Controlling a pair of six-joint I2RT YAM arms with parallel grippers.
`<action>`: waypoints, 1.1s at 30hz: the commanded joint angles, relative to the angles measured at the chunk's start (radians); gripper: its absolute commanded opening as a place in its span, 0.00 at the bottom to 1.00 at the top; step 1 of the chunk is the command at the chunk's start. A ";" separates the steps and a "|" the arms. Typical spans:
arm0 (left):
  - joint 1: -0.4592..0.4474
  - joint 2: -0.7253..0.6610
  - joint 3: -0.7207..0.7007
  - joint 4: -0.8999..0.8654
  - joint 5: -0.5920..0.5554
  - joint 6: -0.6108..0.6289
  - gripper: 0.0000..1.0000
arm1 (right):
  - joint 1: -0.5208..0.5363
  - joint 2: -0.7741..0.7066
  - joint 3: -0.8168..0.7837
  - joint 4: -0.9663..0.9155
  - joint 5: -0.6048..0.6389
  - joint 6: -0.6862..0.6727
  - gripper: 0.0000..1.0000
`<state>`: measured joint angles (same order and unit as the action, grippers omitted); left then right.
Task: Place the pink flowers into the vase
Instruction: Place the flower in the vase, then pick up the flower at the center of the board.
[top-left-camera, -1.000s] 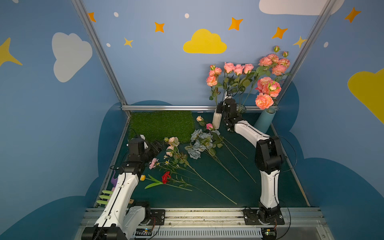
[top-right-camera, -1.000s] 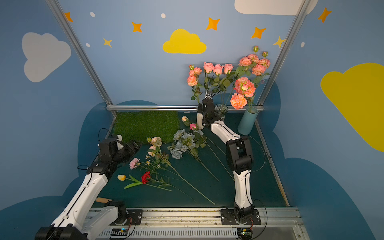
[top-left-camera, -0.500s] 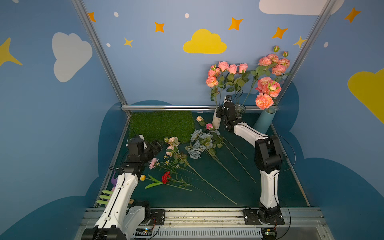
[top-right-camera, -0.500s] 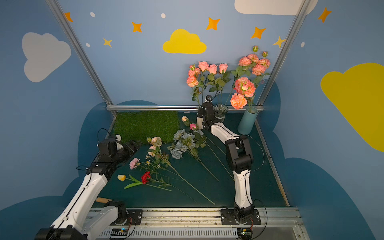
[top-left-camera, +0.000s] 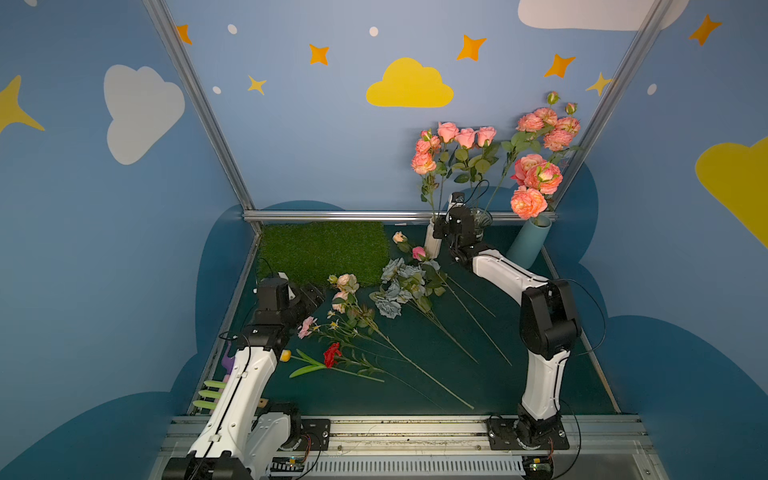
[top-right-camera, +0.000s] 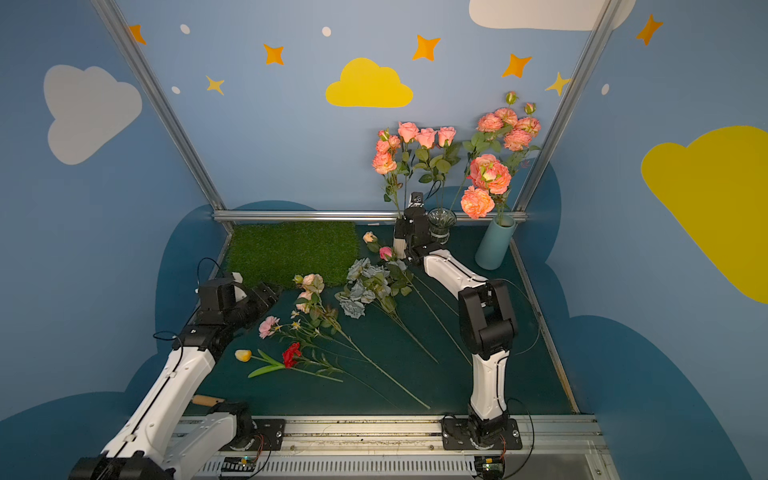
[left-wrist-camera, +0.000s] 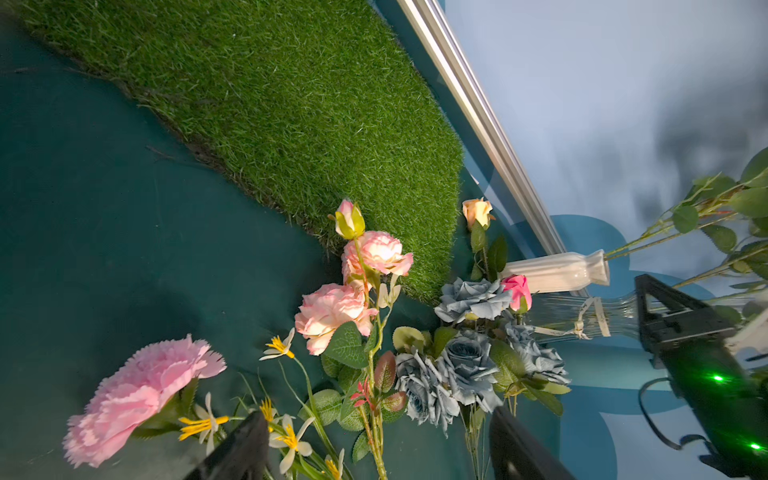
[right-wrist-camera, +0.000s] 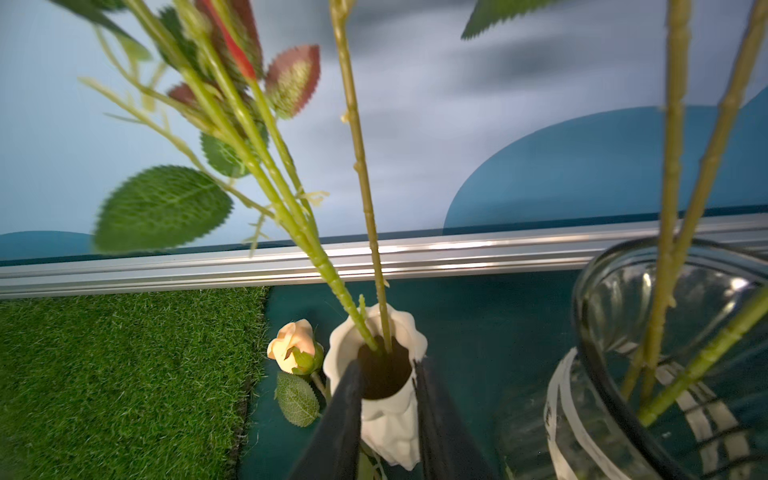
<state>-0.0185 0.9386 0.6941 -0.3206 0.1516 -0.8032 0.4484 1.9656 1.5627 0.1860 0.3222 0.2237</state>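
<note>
A bunch of pink flowers stands upright with its green stems down in the mouth of the white ribbed vase at the back. My right gripper hovers just over that mouth, jaws slightly open, the stems beyond its fingertips. More pale pink flowers and a pink carnation lie on the table. My left gripper hangs open and empty above them.
A glass vase and a teal vase with salmon blooms stand right of the white one. Grey-blue roses, a red carnation, a yellow tulip and long stems lie on the table. A grass mat lies back left.
My right gripper has opened a little at the vase mouth. The pink bunch in the white vase swayed slightly to the left and stands free. The left arm has not moved.
</note>
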 joint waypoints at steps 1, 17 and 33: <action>-0.058 -0.007 0.057 -0.079 -0.065 0.043 0.83 | 0.018 -0.077 -0.004 -0.053 0.019 -0.032 0.25; -0.515 0.334 0.168 -0.106 -0.227 -0.158 0.79 | 0.194 -0.388 -0.172 -0.560 -0.095 0.157 0.07; -0.565 0.724 0.286 0.038 -0.102 -0.357 0.63 | 0.201 -0.714 -0.409 -0.612 -0.128 0.158 0.00</action>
<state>-0.5747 1.6363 0.9653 -0.2966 0.0303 -1.1091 0.6495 1.2678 1.1782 -0.4023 0.1989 0.3801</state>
